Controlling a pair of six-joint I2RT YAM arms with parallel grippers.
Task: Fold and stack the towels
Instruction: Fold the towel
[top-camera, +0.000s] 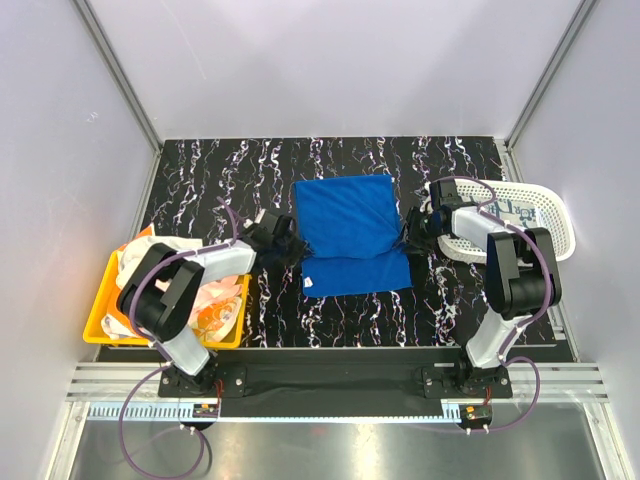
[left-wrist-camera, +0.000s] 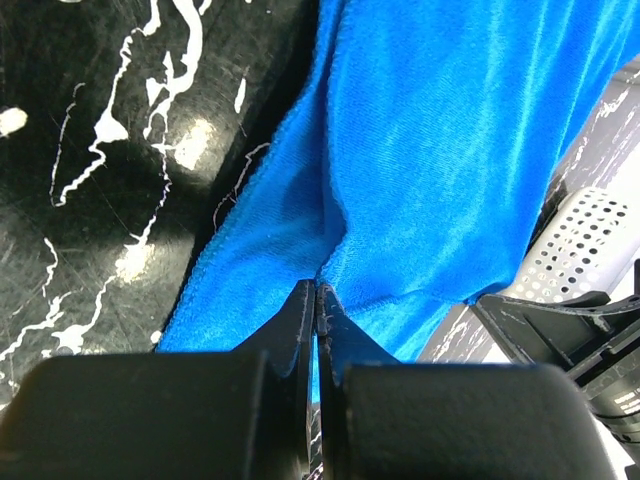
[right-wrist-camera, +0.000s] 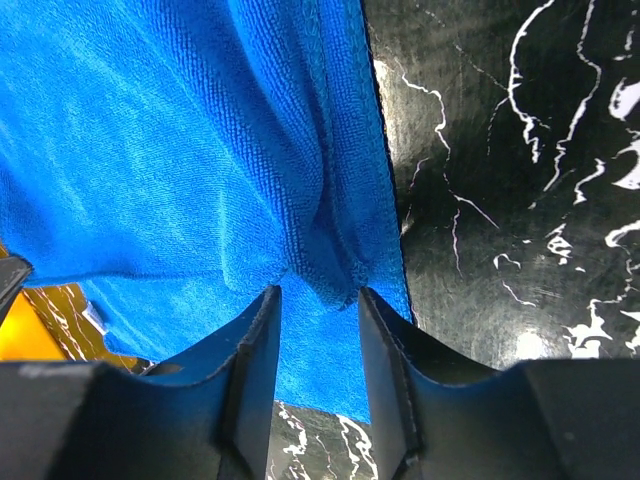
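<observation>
A royal blue towel (top-camera: 350, 232) lies folded in the middle of the table, its upper layer shorter than the lower one. My left gripper (top-camera: 283, 241) is at the towel's left edge. In the left wrist view that gripper (left-wrist-camera: 317, 292) is shut on a puckered pinch of the blue towel (left-wrist-camera: 440, 150). My right gripper (top-camera: 411, 231) is at the towel's right edge. In the right wrist view its jaws (right-wrist-camera: 318, 296) stand apart, open, with a small bunched fold of the blue towel (right-wrist-camera: 180, 150) just ahead of the fingertips.
A yellow bin (top-camera: 100, 318) at the left holds more towels, an orange-and-white one (top-camera: 215, 315) and pale ones (top-camera: 150, 250). A white perforated basket (top-camera: 553, 222) at the right holds a white cloth with blue pattern (top-camera: 513, 212). Grey walls close in the table.
</observation>
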